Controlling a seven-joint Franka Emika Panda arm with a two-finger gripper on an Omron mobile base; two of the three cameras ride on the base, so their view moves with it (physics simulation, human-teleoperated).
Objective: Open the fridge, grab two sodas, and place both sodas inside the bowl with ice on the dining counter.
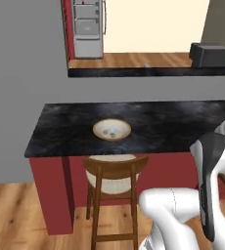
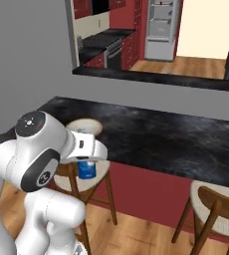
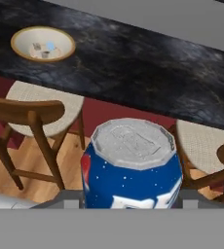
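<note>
One blue soda can [image 3: 131,168] with a silver top sits at the bottom of the hand view, right between the fingers of the hand [image 3: 131,202], which is partly closed around it and holds it. In the right base view the same can [image 2: 86,169] hangs under the white wrist, out in front of the desk edge and above a stool, not touching the desk.

One bowl with ice [image 1: 112,130] stands on the black speckled desk [image 1: 173,124] near its left end, well apart from the can. It has a tan rim and a pale centre, with a few small blue and white cubes inside; their exact count is too small to tell. No can lies in it.

Under the desk edge are two wooden stools with pale woven seats: one [image 1: 113,188] just below the bowl, a second [image 2: 217,211] further to the right.

Beyond the pass-through, a narrower black ledge [image 1: 153,72] carries one dark grey boxy appliance [image 1: 211,54]. Far behind stands one light grey fridge [image 1: 88,28], its door open with white-edged shelves showing.
</note>
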